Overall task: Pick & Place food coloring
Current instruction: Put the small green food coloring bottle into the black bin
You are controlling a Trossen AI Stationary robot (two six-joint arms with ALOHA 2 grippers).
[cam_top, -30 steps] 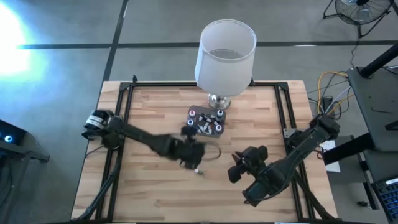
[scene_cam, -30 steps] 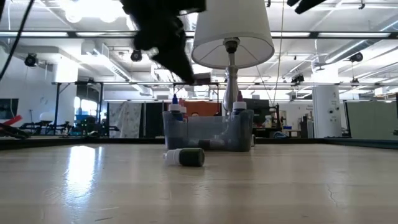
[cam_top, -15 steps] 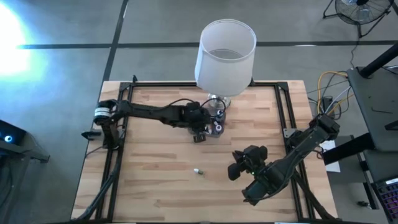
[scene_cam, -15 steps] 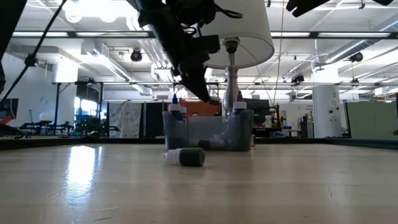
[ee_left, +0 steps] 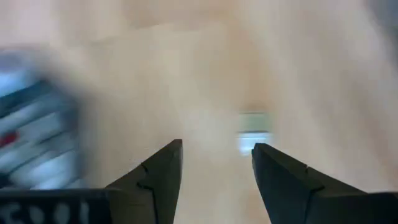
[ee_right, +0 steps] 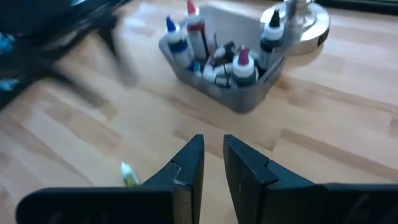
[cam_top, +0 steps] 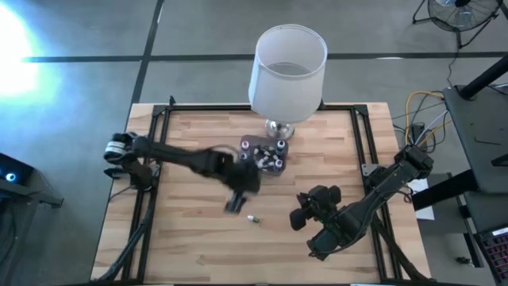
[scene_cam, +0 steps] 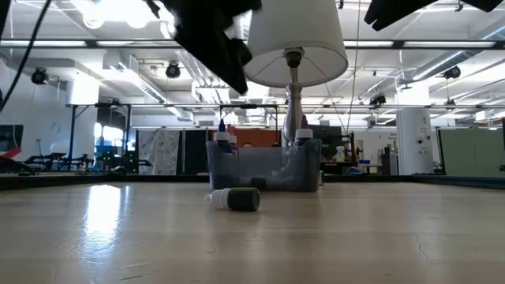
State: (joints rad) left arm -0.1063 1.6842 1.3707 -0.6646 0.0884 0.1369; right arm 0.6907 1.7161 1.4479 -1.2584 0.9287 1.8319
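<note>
One small food coloring bottle [cam_top: 253, 217] with a dark green body and a white cap lies on its side on the wooden table, near the middle; it also shows in the low view [scene_cam: 234, 199] and the right wrist view [ee_right: 129, 175]. Several more bottles stand in a small clear tub [cam_top: 264, 155] at the lamp's foot. My left gripper [cam_top: 233, 204] hangs open and empty above the table, just left of the lying bottle, which shows blurred beyond its fingers [ee_left: 254, 138]. My right gripper [cam_top: 304, 214] waits above the table to the bottle's right, its fingers [ee_right: 194, 155] a narrow gap apart, holding nothing.
A big lamp with a white shade [cam_top: 288, 67] stands at the table's far middle, its metal foot [ee_right: 298, 15] right behind the tub [ee_right: 217, 59]. A black frame [cam_top: 159, 135] runs along the table's edges. Bare wood lies toward the near edge.
My left gripper swung away to the tub at the lamp's foot, then came back toward the near edge and now hangs beside the lying bottle. The bottle on the table has not moved.
</note>
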